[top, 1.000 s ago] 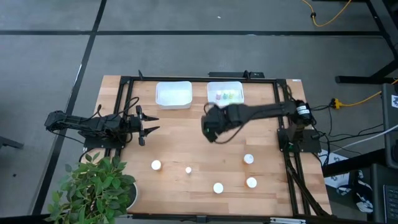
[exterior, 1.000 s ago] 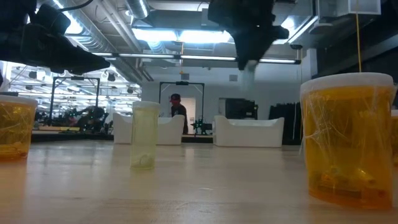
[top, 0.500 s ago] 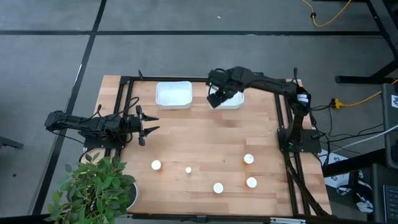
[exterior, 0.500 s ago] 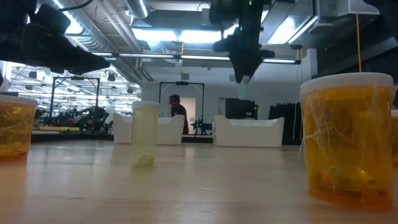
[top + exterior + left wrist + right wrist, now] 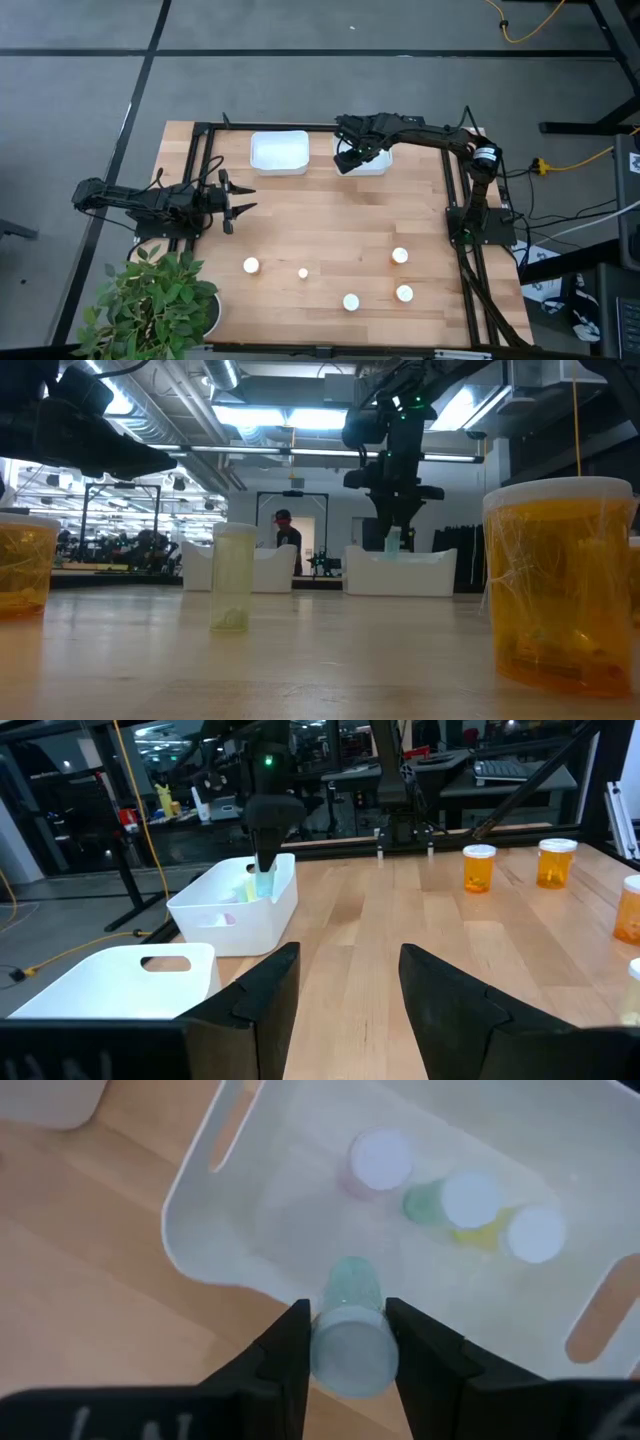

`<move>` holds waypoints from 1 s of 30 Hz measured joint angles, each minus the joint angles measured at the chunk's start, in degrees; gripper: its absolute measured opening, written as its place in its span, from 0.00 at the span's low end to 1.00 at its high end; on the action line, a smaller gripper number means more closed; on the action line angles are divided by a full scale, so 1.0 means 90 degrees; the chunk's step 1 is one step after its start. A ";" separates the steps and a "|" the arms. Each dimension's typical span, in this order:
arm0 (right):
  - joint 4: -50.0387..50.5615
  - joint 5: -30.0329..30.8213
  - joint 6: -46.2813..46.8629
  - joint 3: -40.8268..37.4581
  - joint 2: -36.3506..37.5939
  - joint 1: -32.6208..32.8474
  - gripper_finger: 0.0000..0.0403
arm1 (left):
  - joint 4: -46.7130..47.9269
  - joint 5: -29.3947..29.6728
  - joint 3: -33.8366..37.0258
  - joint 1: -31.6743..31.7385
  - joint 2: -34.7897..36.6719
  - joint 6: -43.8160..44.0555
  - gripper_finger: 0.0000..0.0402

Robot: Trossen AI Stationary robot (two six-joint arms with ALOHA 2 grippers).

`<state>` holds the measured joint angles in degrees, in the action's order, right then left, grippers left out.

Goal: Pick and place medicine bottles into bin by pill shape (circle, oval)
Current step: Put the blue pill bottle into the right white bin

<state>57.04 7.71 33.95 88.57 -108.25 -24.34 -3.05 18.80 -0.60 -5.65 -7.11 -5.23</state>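
Observation:
My right gripper (image 5: 347,160) is shut on a pale green medicine bottle (image 5: 350,1320) with a white cap. It holds the bottle over the near left edge of the right bin (image 5: 381,169). Inside that bin (image 5: 200,1210) lie a pink bottle (image 5: 378,1160), a green one (image 5: 450,1200) and a yellow one (image 5: 525,1232). In the low view the held bottle (image 5: 391,542) hangs just above the bin. The left bin (image 5: 279,152) holds nothing I can see. Several white-capped bottles, such as one (image 5: 251,265) and another (image 5: 400,255), stand near the table's front. My left gripper (image 5: 245,198) waits open at the left.
A potted plant (image 5: 155,300) overhangs the table's front left corner. A black frame (image 5: 200,180) runs along the table's sides and back. In the low view an orange bottle (image 5: 560,585) stands close on the right and a pale one (image 5: 232,575) at centre left.
My right arm swung from the table's middle back to the right bin, carrying the bottle, and lowered it toward the bin. The left arm has not moved.

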 joint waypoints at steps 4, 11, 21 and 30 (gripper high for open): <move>-0.0261 0.0017 0.0001 -0.0228 0.0001 -0.0028 0.30 | 0.0000 0.0000 -0.0001 0.0000 0.0000 0.0000 0.41; -0.0735 -0.0060 0.0032 -0.0644 0.0000 -0.0119 0.30 | 0.0000 -0.0002 0.0000 0.0000 0.0000 0.0000 0.41; -0.0764 0.0022 0.0024 -0.0732 0.0000 -0.0112 0.30 | 0.0000 -0.0002 0.0000 0.0000 0.0000 0.0002 0.41; -0.0788 0.0022 0.0024 -0.0732 0.0000 -0.0112 0.34 | 0.0000 -0.0002 0.0000 0.0000 0.0000 0.0002 0.41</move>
<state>49.95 7.90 34.17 81.97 -108.25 -25.34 -3.05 18.79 -0.60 -5.65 -7.11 -5.21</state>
